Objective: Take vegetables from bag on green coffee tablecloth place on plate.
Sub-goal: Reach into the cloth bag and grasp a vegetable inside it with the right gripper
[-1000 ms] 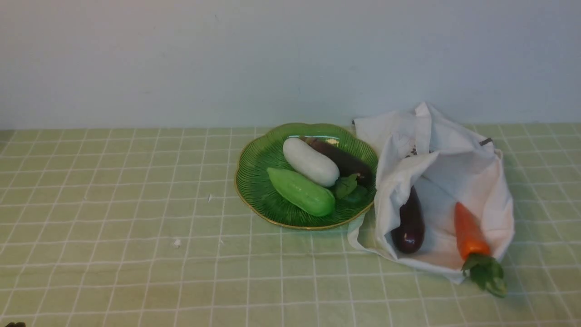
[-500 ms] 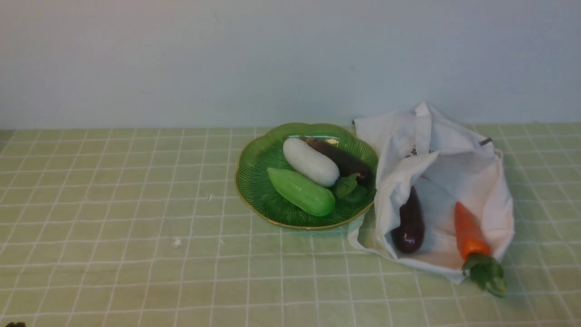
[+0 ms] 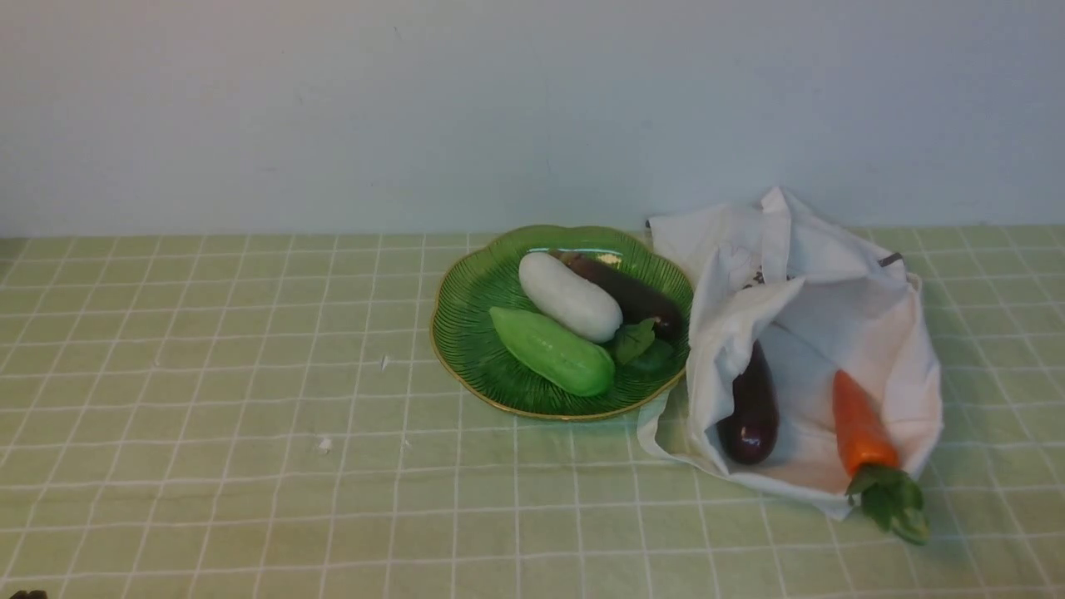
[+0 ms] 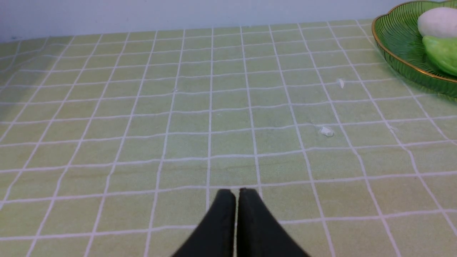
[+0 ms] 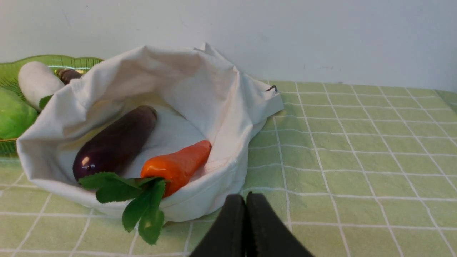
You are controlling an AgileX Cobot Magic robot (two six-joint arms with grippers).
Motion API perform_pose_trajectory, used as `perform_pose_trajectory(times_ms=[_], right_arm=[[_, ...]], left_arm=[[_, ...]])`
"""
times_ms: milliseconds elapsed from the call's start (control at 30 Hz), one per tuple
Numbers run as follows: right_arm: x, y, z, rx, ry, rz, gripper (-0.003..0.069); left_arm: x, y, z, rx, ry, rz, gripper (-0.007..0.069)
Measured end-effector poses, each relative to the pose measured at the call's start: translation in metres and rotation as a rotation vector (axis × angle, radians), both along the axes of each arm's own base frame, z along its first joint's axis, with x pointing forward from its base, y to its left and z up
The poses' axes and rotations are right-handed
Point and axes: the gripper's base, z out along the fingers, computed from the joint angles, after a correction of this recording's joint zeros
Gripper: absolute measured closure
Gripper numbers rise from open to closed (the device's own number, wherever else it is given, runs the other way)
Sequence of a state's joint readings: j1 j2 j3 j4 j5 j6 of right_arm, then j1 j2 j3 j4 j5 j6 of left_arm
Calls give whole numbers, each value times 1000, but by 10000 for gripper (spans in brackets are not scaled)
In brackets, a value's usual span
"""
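Left end effector (image 4: 236,193) and right end effector (image 5: 245,197) sit fully closed, empty.

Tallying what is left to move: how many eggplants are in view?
2. One eggplant lies on the plate, behind the white radish; the other eggplant is in the bag, beside the carrot. Its folds may hide more.
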State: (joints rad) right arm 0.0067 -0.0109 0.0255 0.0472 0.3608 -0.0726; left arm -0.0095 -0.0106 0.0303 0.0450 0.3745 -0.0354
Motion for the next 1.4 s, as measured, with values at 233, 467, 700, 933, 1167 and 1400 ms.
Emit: perform_pose_trajectory(times_ms=[233,467,700,933,1167,1400], right_arm=[[0,0,0,6,0,-1,673],[0,0,0,19,0,-1,673],[0,11,4,770,11,-15,673],[0,14,9,1098,8,-12,673],[-7,24,31,913,43,116,673],[-5,22,128,461,10,169,673]], left_arm=[[0,0,0,0,0,0,629],[0,0,0,0,0,0,629],[0,0,0,0,0,0,629],[0,0,0,0,0,0,629],[0,0,0,0,0,0,629],[0,0,0,0,0,0,629]])
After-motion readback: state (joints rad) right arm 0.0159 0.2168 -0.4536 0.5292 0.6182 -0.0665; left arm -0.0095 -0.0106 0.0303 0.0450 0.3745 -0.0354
